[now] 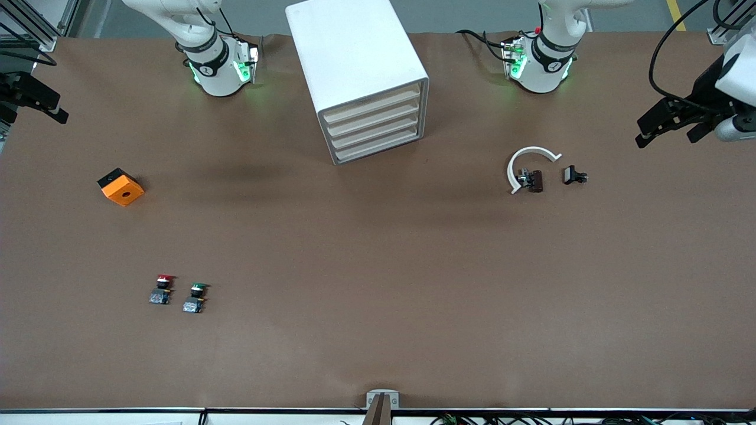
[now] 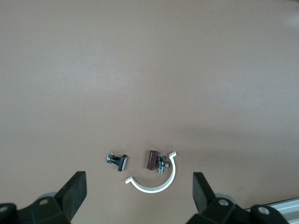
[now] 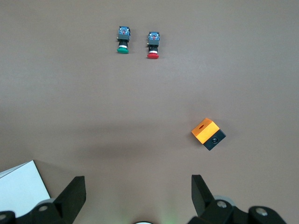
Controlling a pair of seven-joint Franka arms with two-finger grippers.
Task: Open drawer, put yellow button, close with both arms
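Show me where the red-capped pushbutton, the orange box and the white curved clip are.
red-capped pushbutton (image 1: 162, 289), front view, on its body below the cap.
orange box (image 1: 121, 187), front view, on its orange top face.
white curved clip (image 2: 154, 187), left wrist view, on its arc.

The matt brown paper-like table cover (image 1: 378, 283) lies smooth. The rounded white cabinet (image 1: 354, 59) looks like satin plastic, its cream drawer fronts (image 1: 373, 127) dull. The glossy white plastic half-ring clip (image 2: 156, 179), on the table, adjoins a brown block with shiny metal screw (image 2: 155, 161). The orange-and-black plastic box (image 3: 208, 133) looks matt.
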